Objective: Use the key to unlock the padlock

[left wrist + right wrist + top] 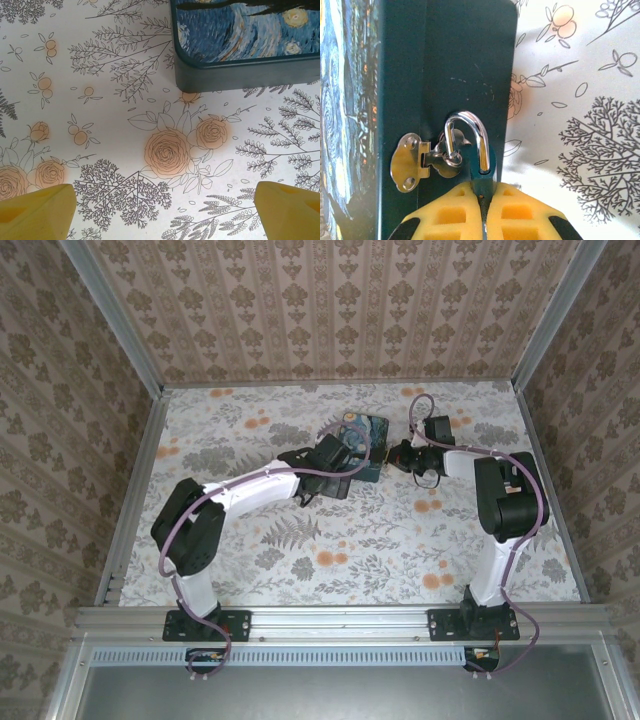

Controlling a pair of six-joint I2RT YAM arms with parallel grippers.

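Padlock (482, 175) is threaded by its shackle (470, 131) through the hasp (427, 161) on the side wall of the box (465, 60). Right fingers (452, 216) are pinched tight on the lock body, which sits between the pads with the shackle sticking out past the tips toward the box. Judged: a grip for working the lock out of the hasp, its shackle already open. Left fingers (35, 210) are spread wide and hold nothing, over bare desk (100, 125) just off the box's corner (keyhole end buried between the right pads; cannot tell where the key is).
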